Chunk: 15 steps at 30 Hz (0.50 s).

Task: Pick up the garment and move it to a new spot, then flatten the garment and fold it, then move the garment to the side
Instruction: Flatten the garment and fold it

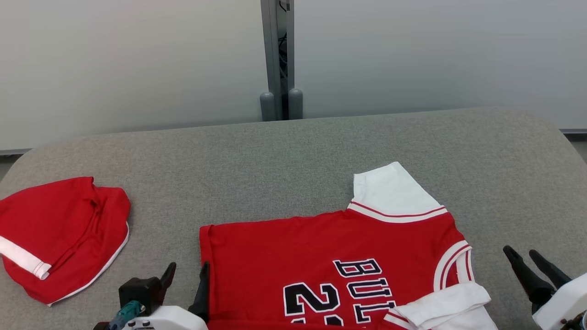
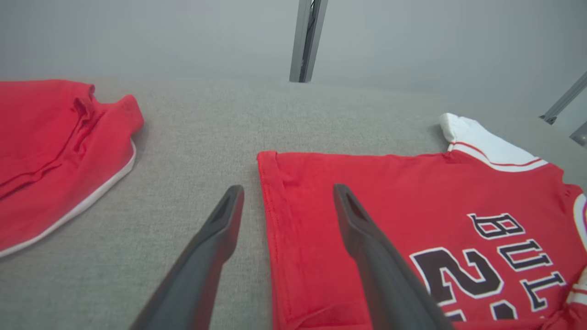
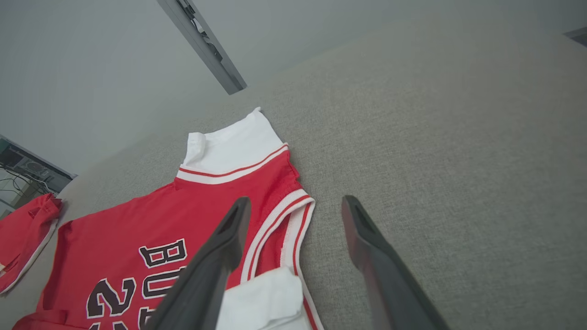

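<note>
On grey tabletop (image 1: 293,151), red jersey (image 1: 321,243) lies flat w/ lettering up, left end effector (image 1: 189,268), jaws spread, astride its left edge, right end effector (image 1: 520,252), jaws spread too, over bare surface just beside its right armhole; 2nd red garment (image 1: 64,229) well left.

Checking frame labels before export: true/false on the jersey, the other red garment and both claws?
1. The left claw and the right claw are open, holding nothing. True.
2. The jersey lies bunched in a heap. False: it lies spread flat on the table, lettering up.
3. A second red garment lies left of the jersey, apart from it. True.
4. The right claw hangs over the second red garment. False: it is at the jersey's right edge, by the striped armhole trim.
</note>
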Available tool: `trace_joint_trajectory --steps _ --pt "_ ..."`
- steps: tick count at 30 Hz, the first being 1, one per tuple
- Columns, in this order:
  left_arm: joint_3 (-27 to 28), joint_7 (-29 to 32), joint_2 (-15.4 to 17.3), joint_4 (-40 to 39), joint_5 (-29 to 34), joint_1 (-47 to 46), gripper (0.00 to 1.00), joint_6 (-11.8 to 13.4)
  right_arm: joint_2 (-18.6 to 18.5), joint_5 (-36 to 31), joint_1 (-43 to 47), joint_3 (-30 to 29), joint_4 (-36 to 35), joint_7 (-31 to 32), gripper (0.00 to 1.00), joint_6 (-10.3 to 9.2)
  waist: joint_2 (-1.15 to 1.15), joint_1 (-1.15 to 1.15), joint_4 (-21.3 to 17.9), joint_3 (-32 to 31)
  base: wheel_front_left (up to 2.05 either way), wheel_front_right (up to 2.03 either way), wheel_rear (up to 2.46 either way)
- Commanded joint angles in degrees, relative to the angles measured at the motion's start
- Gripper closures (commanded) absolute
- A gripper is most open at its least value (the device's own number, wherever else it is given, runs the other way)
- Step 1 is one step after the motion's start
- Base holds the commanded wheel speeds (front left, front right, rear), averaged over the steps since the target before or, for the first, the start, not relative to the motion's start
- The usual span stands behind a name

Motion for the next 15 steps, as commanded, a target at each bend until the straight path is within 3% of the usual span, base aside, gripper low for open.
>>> trace_joint_trajectory --steps 1,8,15 --pt "0.8 -2.8 -0.6 1.1 0.1 -1.5 0.0 0.5 0.5 -2.3 -0.8 -0.5 -0.8 -3.0 0.0 0.1 0.0 0.0 -0.2 0.3 0.0 0.0 0.0" --pt "3.2 -13.8 -5.1 7.9 1.3 -5.7 0.0 1.5 5.5 -13.1 -2.6 -0.9 -1.5 -15.6 0.0 0.09 0.0 0.0 -1.4 2.1 0.0 0.0 0.0" --pt "4.8 -15.7 -7.3 15.9 3.1 -10.2 0.0 1.6 9.8 -16.5 -4.5 -0.4 -1.2 -18.1 0.0 0.09 0.0 0.0 -2.8 5.7 0.0 0.0 0.0"
